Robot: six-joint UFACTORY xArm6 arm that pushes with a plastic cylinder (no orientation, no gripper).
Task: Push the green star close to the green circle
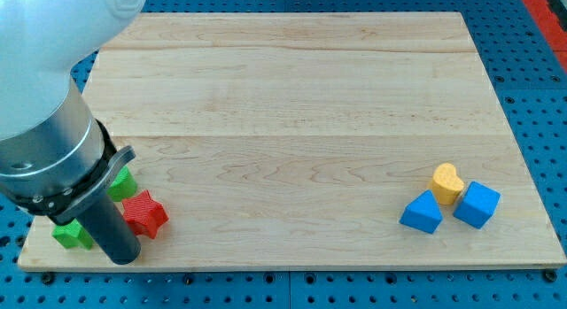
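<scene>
Two green blocks lie at the view's lower left, both partly hidden by my arm. One green block (71, 235) near the board's bottom-left corner has a jagged outline like a star. The other green block (122, 184) lies up and to the right of it; its shape is too hidden to tell. My dark rod comes down between them, and my tip (122, 257) rests near the board's bottom edge, just right of the lower green block and left of and below a red star (146, 213).
A yellow heart (447, 181), a blue triangular block (422, 212) and a blue cube (477, 204) cluster at the view's lower right. The wooden board (292, 105) ends close below my tip. The arm's bulky body (44, 88) covers the upper left.
</scene>
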